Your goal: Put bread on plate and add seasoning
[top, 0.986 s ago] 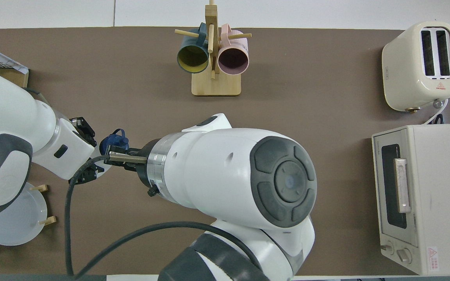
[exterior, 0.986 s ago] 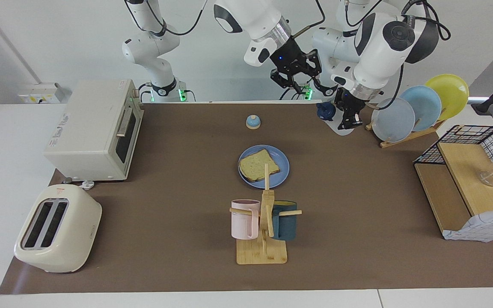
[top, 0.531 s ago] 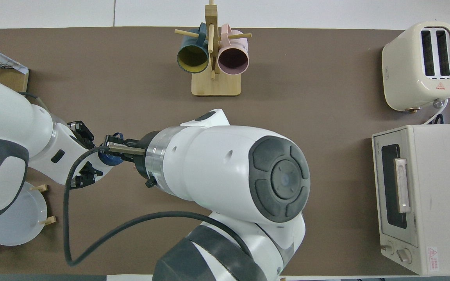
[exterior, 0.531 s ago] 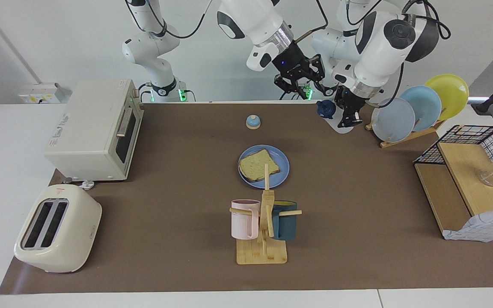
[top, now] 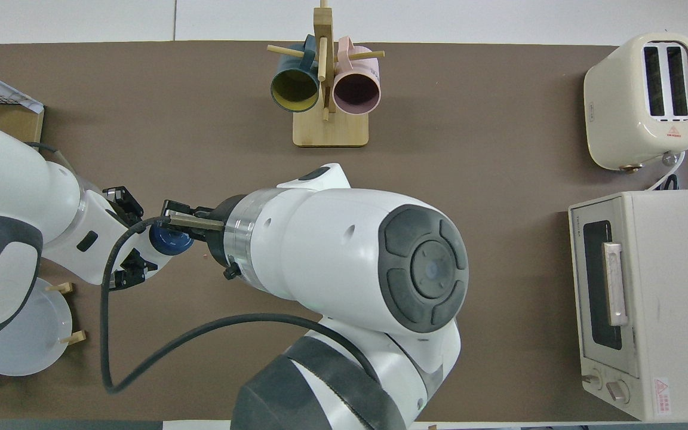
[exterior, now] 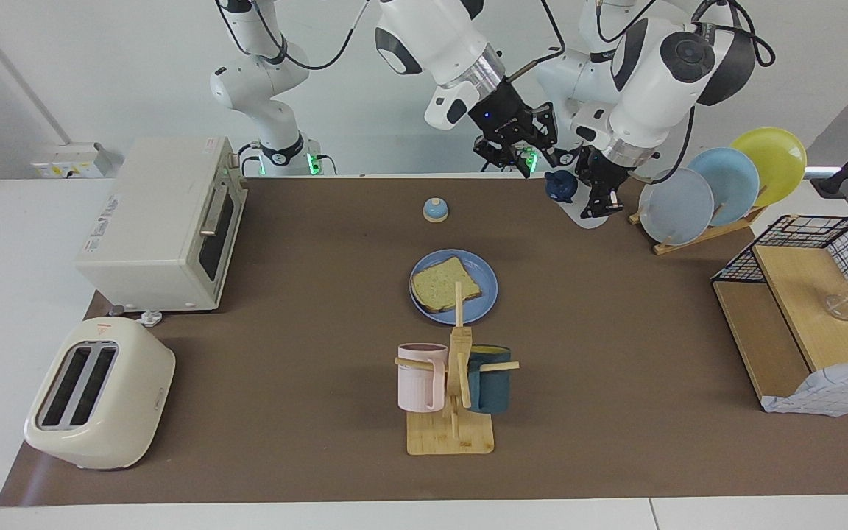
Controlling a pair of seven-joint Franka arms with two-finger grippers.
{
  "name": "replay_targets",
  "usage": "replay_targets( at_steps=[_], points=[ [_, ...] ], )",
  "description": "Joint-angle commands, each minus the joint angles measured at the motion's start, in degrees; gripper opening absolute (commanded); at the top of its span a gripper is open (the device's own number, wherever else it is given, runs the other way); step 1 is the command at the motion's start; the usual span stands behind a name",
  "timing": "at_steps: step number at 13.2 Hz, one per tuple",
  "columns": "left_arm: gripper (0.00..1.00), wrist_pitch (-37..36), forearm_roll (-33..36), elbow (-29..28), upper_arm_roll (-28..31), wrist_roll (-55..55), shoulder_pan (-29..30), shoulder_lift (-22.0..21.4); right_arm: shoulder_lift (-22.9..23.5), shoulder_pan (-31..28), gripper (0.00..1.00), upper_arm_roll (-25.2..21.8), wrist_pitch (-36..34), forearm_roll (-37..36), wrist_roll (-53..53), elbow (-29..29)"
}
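Here: left hand (exterior: 595,193) grasps seasoning (exterior: 561,187) | right hand (exterior: 516,151) grip unclear | bread (exterior: 444,284) only facing view

Glossy white arms (exterior: 645,73) with dark grey joint caps; black cables (top: 141,358); black grippers.

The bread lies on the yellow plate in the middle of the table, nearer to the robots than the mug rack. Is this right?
Not quite. The facing view shows the bread lying on the round blue plate; the yellow plate stands upright in the plate rack at the left arm's end. The rest holds: it is mid-table, nearer to the robots than the mug rack.
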Motion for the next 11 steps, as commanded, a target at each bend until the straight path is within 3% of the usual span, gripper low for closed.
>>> replay_targets(
  at_steps=[1, 4, 11],
  points=[
    [0.0, -0.16, 0.64, -1.65, -0.1, 0.58, -0.24, -1.77, 0.5, -0.06, 0.47, 0.46, 2.6, 0.05, 0.71, -0.68],
    [0.0, -0.07, 0.47, -1.74, -0.1, 0.58, -0.24, -1.77, 0.42, 0.02, 0.42, 0.37, 2.88, 0.05, 0.62, -1.38],
    [0.0, 0.1, 0.29, -1.74, -0.1, 0.5, -0.24, -1.77, 0.59, 0.29, 0.41, 0.46, 3.49, -0.04, 0.79, -1.9]
  ],
)
